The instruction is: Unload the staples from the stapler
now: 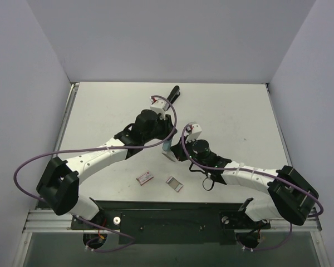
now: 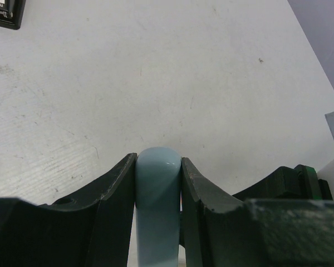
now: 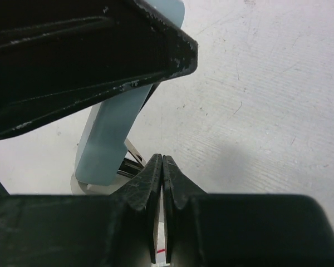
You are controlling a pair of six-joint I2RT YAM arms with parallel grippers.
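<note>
Left gripper (image 1: 166, 141): its jaws are standing part-way apart and clamping the stapler (image 2: 158, 189). Both black fingers (image 2: 114, 194) are pressing flat against its pale blue sides.
Right gripper (image 3: 162, 158): its fingers are pressing together tip to tip. A thin pale sliver (image 3: 161, 251) with a red mark is sitting in the slit lower down, too small to identify.
Right gripper's reach: the tips are hovering just beside the stapler's lower end, where silvery metal parts are showing. Whether they are touching cannot be told.
Table (image 1: 239, 111): white and lightly scuffed and scratched, it is carrying everything loose here but the stapler.
Room: pale lilac-grey walls (image 1: 156, 39) are closing in the table on the far side, the left and the right.
Other things: a small white box with pinkish-red marks and a small grey oblong are lying near the front edge, close together but apart. A slim black thing (image 1: 173, 94) is lying aslant toward the far edge.
Stapler's place: it is held above mid-table between the two wrists.
Stapler's axis: it is running steeply up above the table, leaning rather than upright. The rounded end is pointing up, poking just past the left fingertips, and the metal-fitted end is pointing down at the table.
</note>
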